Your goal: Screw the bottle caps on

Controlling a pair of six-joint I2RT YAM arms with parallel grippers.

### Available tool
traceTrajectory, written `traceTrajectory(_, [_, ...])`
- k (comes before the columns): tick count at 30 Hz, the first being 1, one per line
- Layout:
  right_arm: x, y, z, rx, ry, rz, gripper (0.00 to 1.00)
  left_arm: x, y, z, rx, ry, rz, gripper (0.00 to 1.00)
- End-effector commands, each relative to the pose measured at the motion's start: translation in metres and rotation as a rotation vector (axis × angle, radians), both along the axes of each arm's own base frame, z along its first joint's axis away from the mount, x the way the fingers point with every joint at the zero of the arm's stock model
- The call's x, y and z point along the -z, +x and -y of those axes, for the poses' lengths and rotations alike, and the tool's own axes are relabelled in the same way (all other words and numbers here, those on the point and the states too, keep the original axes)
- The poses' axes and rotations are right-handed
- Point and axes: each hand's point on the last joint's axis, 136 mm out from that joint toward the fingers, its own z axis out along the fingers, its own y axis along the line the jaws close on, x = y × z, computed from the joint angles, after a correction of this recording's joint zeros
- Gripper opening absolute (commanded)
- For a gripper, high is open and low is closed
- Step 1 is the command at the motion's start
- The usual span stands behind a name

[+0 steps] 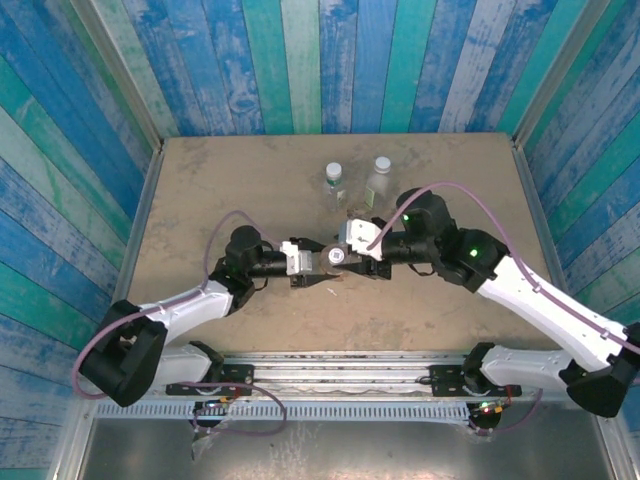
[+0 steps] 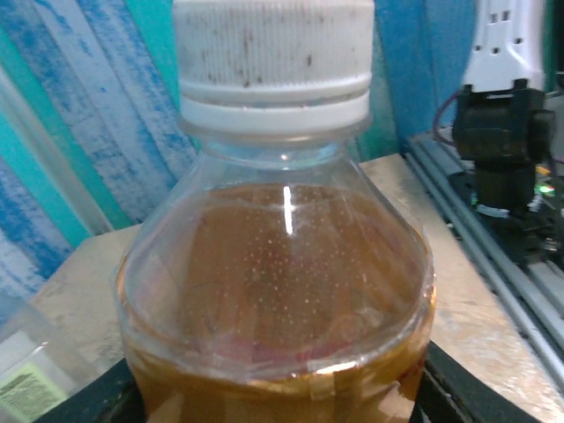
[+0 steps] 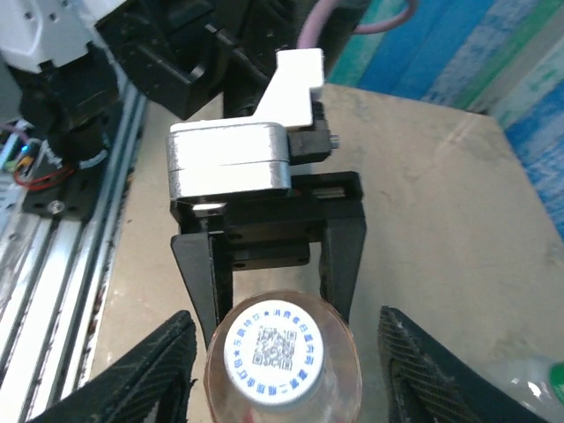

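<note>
In left claw [image 3: 275, 291], amber bottle [image 2: 282, 291]: clear plastic, glossy, smooth. Its cap [image 2: 273, 53]: white plastic, matt, ribbed side, dirt-specked; printed top. Left claw fingers [image 3: 196, 273]: black, matt plastic. Behind them, block [image 3: 229, 163]: silvery, satin metal look. On right claw [image 3: 282, 388], pads [image 3: 159, 379]: black, cross-hatched. Under both, table [image 3: 441, 203]: tan, rough, matt.

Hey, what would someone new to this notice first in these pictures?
The amber bottle in the middle of the table, clamped by the left pincer, its white cap printed with a square code. The right pincer hangs open on either side of that cap. Two clear bottles stand behind, toward the far edge.
</note>
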Motion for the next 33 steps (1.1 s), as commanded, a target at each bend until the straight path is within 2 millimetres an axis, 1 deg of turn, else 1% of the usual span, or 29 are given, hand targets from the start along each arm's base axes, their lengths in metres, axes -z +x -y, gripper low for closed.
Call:
traceTrajectory(1, [0.004,-0.013,-0.004,-0.088,-0.021,-0.044,0.52,-0.004,-0.015,0.0,0.086,0.002,0.003,0.55])
traceTrajectory(9, [0.015,-0.008,-0.008,-0.092,-0.055,-0.052,0.39,-0.005,-0.016,-0.001,0.084,0.001,0.009,0.55])
traceTrajectory(14, [0.012,-0.005,-0.009,-0.081,-0.052,-0.055,0.23,-0.002,-0.005,-0.001,0.022,0.011,0.009,0.55])
traceTrajectory(15, [0.012,-0.004,-0.009,-0.072,-0.049,-0.057,0.18,-0.001,-0.001,-0.001,0.001,0.012,0.013,0.55])
traceTrajectory(17, [0.01,0.0,-0.01,-0.039,-0.031,-0.063,0.06,-0.003,0.008,-0.002,-0.057,0.002,0.023,0.55])
traceTrajectory(18, [0.009,0.003,-0.011,-0.014,-0.012,-0.067,0.01,-0.006,0.017,-0.004,-0.114,-0.013,0.026,0.55])
traceTrajectory(20, [0.005,0.021,-0.013,0.116,0.059,-0.102,0.01,-0.01,0.042,-0.009,-0.264,-0.035,0.018,0.55])
traceTrajectory(22, [-0.002,0.059,-0.008,0.409,0.2,-0.198,0.0,-0.013,0.069,-0.018,-0.421,-0.051,0.003,0.54])
traceTrajectory(24, [-0.003,0.077,-0.003,0.574,0.299,-0.267,0.0,-0.018,0.087,-0.027,-0.54,-0.081,0.004,0.54])
traceTrajectory(25, [0.001,0.082,-0.003,0.644,0.325,-0.28,0.0,-0.025,0.095,-0.033,-0.599,-0.105,0.011,0.54])
traceTrajectory(26, [0.004,0.085,-0.002,0.701,0.335,-0.281,0.0,-0.018,0.103,-0.034,-0.648,-0.097,0.0,0.54])
traceTrajectory(29, [0.022,0.098,0.004,0.896,0.339,-0.325,0.0,-0.019,0.118,-0.04,-0.793,-0.081,0.04,0.53])
traceTrajectory(31, [0.032,0.103,0.006,0.958,0.316,-0.355,0.0,-0.015,0.122,-0.038,-0.835,-0.039,0.065,0.53])
traceTrajectory(33, [0.034,0.104,0.004,0.956,0.28,-0.343,0.03,-0.011,0.121,-0.038,-0.831,-0.028,0.055,0.53])
